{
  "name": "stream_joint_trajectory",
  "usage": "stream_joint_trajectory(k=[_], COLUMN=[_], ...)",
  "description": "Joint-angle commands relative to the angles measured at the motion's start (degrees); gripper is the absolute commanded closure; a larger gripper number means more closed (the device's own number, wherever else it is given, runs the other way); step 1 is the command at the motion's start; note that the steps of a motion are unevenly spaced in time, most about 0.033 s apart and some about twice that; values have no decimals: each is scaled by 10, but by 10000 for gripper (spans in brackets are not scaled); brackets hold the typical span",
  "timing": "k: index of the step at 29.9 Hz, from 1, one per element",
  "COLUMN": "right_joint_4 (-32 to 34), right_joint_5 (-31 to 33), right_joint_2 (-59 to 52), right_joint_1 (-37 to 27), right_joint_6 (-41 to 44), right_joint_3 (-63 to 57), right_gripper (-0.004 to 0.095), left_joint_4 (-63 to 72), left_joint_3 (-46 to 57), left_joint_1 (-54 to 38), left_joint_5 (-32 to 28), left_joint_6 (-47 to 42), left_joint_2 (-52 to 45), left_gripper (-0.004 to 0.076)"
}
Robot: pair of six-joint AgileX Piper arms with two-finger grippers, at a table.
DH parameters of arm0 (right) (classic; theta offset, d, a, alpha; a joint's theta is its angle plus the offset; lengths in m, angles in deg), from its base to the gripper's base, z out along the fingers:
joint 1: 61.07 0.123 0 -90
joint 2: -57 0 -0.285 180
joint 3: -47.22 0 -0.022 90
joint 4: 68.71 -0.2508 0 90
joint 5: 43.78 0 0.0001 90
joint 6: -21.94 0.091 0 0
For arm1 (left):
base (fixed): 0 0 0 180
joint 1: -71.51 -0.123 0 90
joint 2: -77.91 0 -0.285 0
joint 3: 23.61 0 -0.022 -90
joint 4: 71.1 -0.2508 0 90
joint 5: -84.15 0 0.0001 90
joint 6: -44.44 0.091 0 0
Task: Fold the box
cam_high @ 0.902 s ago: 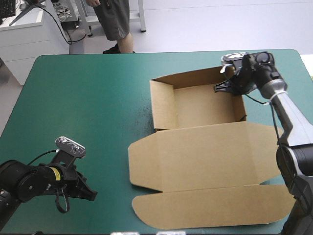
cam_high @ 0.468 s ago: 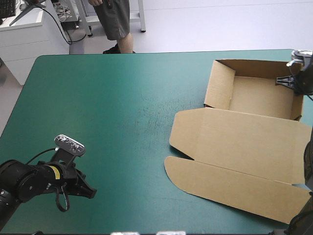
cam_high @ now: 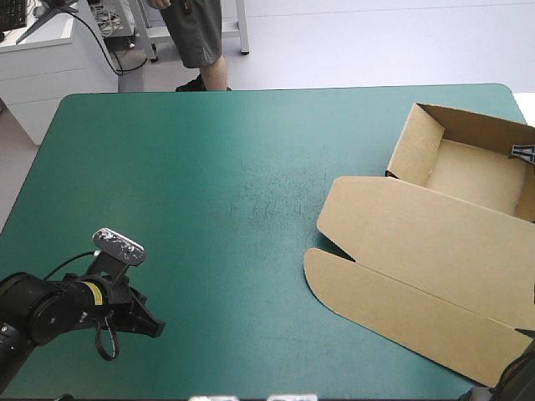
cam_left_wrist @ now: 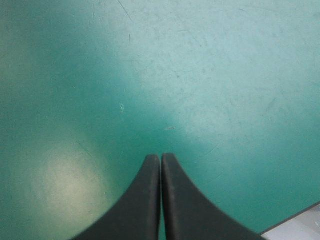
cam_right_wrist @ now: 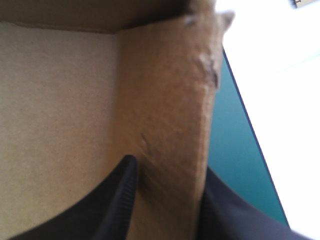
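The brown box [cam_high: 418,242] lies at the table's right side as an open tray with raised walls, its lid flat toward the near edge. My right gripper [cam_high: 524,152] shows only as a sliver at the tray's right wall. In the right wrist view my right gripper [cam_right_wrist: 170,167] is opening around that wall [cam_right_wrist: 170,100], one black finger inside the tray and one outside. My left gripper [cam_high: 155,328] rests low over the teal-green cover near the front left corner, far from the box. Its fingers [cam_left_wrist: 150,200] meet in one arch with nothing between them.
The table's right edge [cam_right_wrist: 240,110] runs close beside the tray's right wall, with pale floor beyond it. The lid's rounded flap [cam_high: 351,288] reaches toward the table's near edge. The table's near edge [cam_left_wrist: 300,215] lies just beside my left gripper.
The box has slid far to the right and turned slightly, with my right gripper opening around its wall. The right gripper is now at the picture's right edge. The left arm has not moved.
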Motion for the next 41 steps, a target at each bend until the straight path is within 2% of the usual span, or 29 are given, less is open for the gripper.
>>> stream_joint_trajectory(k=[1,4,8,10,12,14,18,22,25,30,33,37,41], right_joint_4=[12,-6,-35,-57,-78,-104,-191,-252,-237,-236,-204,-133,-129], right_joint_5=[-20,-7,16,28,40,50,73,83,83,83,84,84,84], right_joint_2=[-31,-37,-53,-65,-80,-95,-127,-152,-179,-220,-241,-268,-294], right_joint_1=[-7,-7,-7,-7,-6,-6,-6,1,28,113,181,277,342], right_joint_6=[-7,-13,-27,-34,-36,-36,-81,-103,-106,-107,-104,-58,-43], right_joint_3=[19,28,48,58,68,71,71,71,66,63,63,63,62], right_gripper=[252,110,160,244,379,532,919,905,905,905,907,907,907], left_joint_4=[5,6,7,7,8,8,8,8,8,17,18,18,18], left_joint_3=[-15,-15,-15,-15,-15,-15,-15,-15,-15,-15,-15,-15,-15], left_joint_1=[2,2,2,2,2,2,2,2,2,2,2,2,2], left_joint_5=[-14,-14,-7,1,4,9,28,29,28,19,1,-12,-13], left_joint_6=[0,0,0,0,0,0,0,0,-1,-1,-1,-3,-8], left_joint_2=[-6,-6,-6,-6,-6,-6,-6,-6,-6,-9,-22,-51,-81], left_gripper=[732,732,732,732,732,732,732,732,732,732,732,732,732])
